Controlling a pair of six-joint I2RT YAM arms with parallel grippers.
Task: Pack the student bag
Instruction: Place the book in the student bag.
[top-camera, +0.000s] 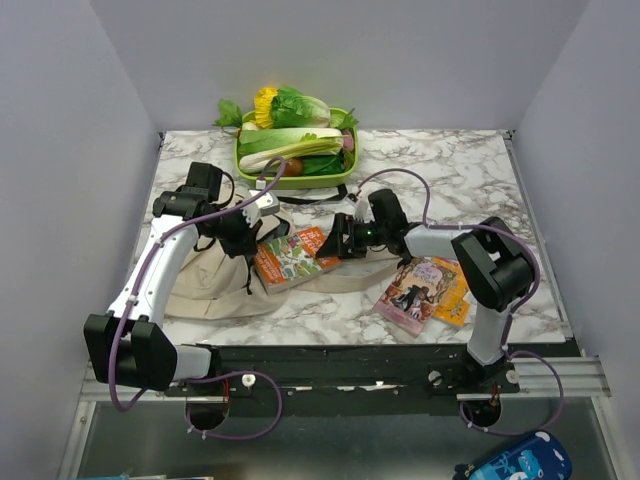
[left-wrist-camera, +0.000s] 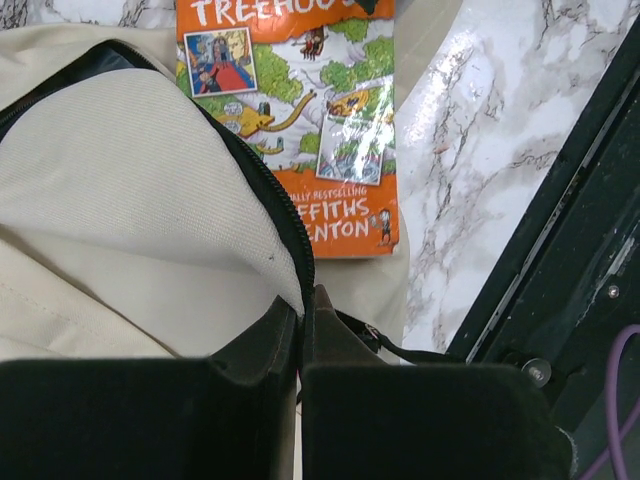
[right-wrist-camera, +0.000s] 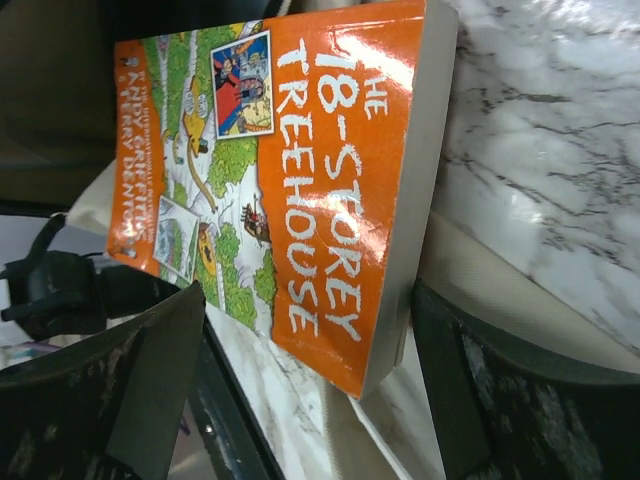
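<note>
The student bag (top-camera: 212, 283) is a beige canvas backpack lying flat at the left of the table. My left gripper (top-camera: 243, 236) is over its right side. In the left wrist view that gripper (left-wrist-camera: 303, 305) is shut on the bag's black zip edge, with the beige bag (left-wrist-camera: 130, 180) spread out beyond it. An orange book, "The 18-Storey Treehouse" (top-camera: 294, 258), lies beside the bag, partly on a beige strap. My right gripper (top-camera: 341, 240) is at the book's right end. In the right wrist view it (right-wrist-camera: 320, 375) is open, and a corner of the book (right-wrist-camera: 300, 170) sits between the fingers (right-wrist-camera: 510, 390) without being clamped.
A second book with a purple and orange cover (top-camera: 422, 291) lies at the front right. A green tray (top-camera: 345, 172) of vegetables stands at the back. The table's black front edge (left-wrist-camera: 560, 260) runs close to the bag.
</note>
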